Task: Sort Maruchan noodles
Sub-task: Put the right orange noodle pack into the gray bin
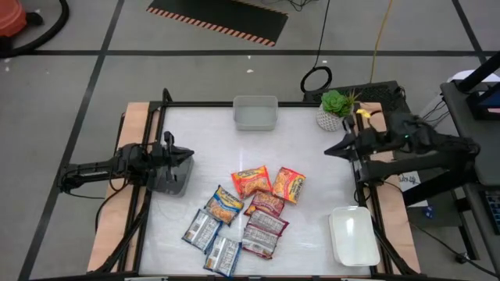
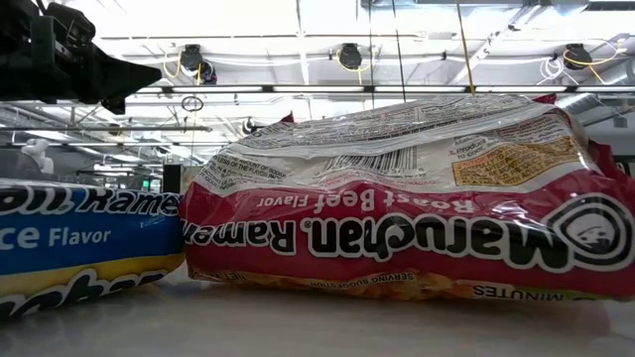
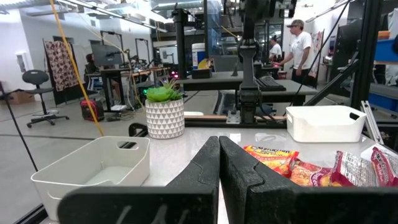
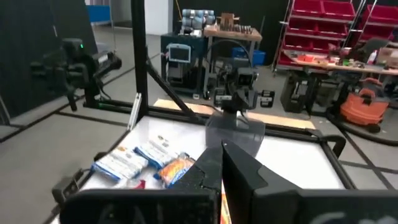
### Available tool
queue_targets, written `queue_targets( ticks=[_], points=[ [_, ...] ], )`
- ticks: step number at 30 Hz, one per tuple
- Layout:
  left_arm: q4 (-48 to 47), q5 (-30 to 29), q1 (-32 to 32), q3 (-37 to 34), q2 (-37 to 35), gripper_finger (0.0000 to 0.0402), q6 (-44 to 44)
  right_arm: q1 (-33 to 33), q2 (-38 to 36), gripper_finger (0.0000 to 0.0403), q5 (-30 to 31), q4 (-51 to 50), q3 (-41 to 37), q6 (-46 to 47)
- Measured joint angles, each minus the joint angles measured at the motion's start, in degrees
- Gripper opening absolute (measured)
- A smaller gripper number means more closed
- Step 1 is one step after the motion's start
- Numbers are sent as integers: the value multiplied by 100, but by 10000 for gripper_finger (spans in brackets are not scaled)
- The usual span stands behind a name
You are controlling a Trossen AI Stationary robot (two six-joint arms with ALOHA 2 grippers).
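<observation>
Several Maruchan noodle packets lie flat in a loose cluster on the white table, toward its near edge. Two are orange-red (image 1: 251, 180) (image 1: 288, 185), three are maroon-and-silver (image 1: 266, 224), and three are blue-silver with yellow (image 1: 224, 204). The low view is filled by a maroon packet (image 2: 397, 208), with a blue one (image 2: 69, 248) beside it. My left gripper (image 1: 190, 154) (image 3: 219, 158) hovers at the table's left side, shut, left of the cluster. My right gripper (image 1: 328, 151) (image 4: 222, 155) hovers at the right side, shut, pointing toward the left arm. Neither touches a packet.
A grey tray (image 1: 255, 114) (image 3: 93, 168) sits at the middle of the far edge. A white tray (image 1: 354, 235) (image 3: 324, 122) sits at the near right corner. A potted plant (image 1: 334, 110) (image 3: 165, 112) stands at the far right. Bare table lies between the cluster and the far edge. People stand in the room beyond.
</observation>
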Motion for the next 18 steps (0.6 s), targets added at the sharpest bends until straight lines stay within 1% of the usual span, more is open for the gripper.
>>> queue_targets(
  ticks=[6, 11, 18],
  points=[
    [1, 0, 1, -1, 0, 5, 0, 0, 569, 0, 2, -1047, 1222, 336],
    [-1, 1, 1, -1, 0, 5, 0, 0, 1026, 0, 13, -1637, 2137, 502],
    [0, 0, 1, -1, 0, 5, 0, 0, 1677, 0, 7, -2521, 3117, 1447]
  ],
)
